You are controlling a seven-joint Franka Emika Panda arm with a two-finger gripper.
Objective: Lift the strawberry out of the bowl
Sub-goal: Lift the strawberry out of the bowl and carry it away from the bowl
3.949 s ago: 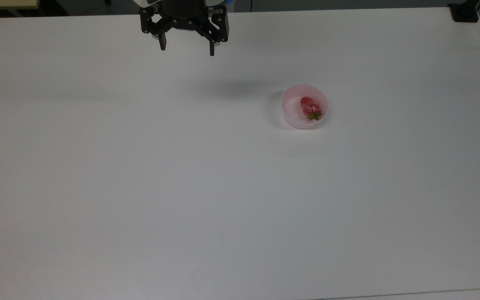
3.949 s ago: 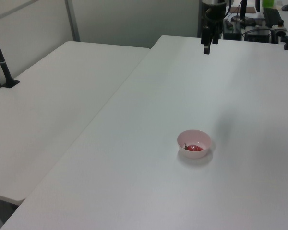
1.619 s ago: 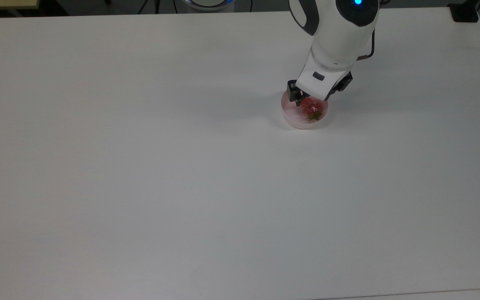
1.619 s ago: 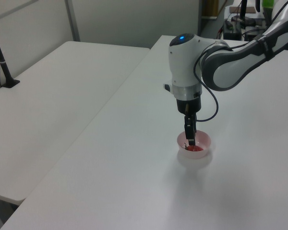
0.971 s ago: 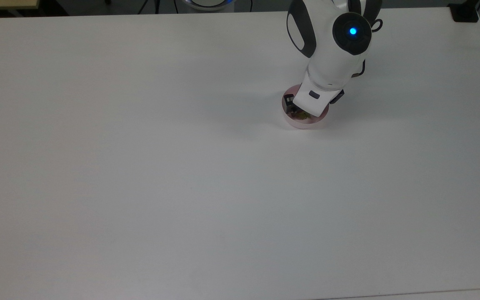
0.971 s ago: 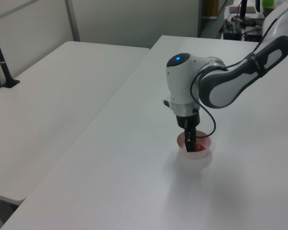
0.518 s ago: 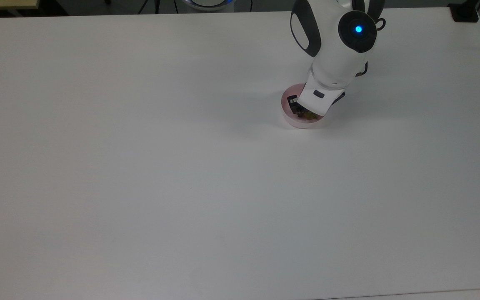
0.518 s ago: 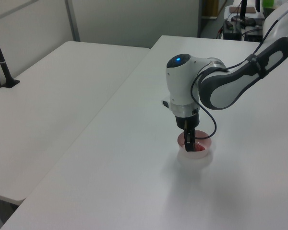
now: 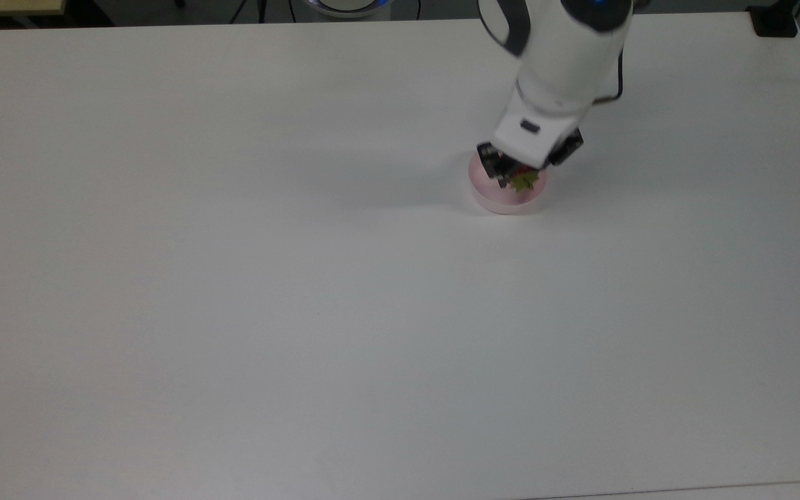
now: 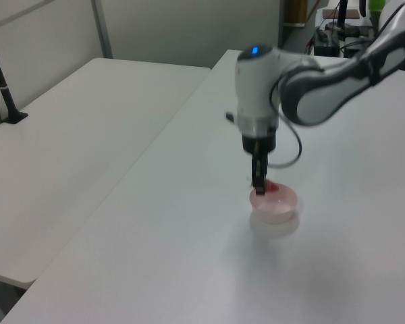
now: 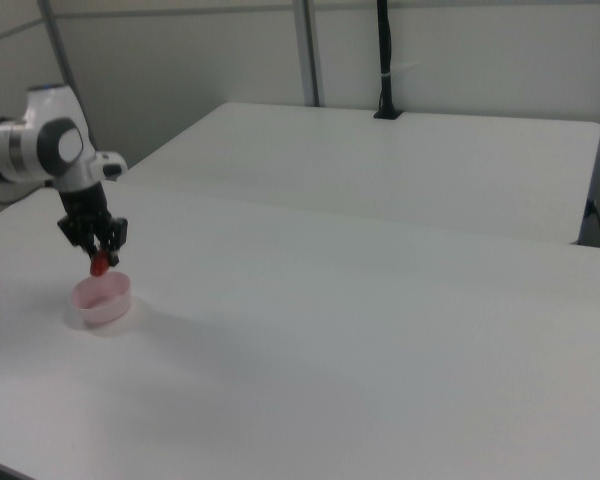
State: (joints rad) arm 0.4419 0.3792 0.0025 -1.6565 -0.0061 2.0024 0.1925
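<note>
End effector (image 11: 100, 256) grips the strawberry (image 11: 99, 263) above the bowl (image 11: 102, 298), hiding most of the fruit.

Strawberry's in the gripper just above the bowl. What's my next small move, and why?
Probably keep lifting straight up. The gripper holds the small red strawberry just above the rim of the pale pink translucent plastic bowl, so extra height would clear the rim before any sideways travel.
</note>
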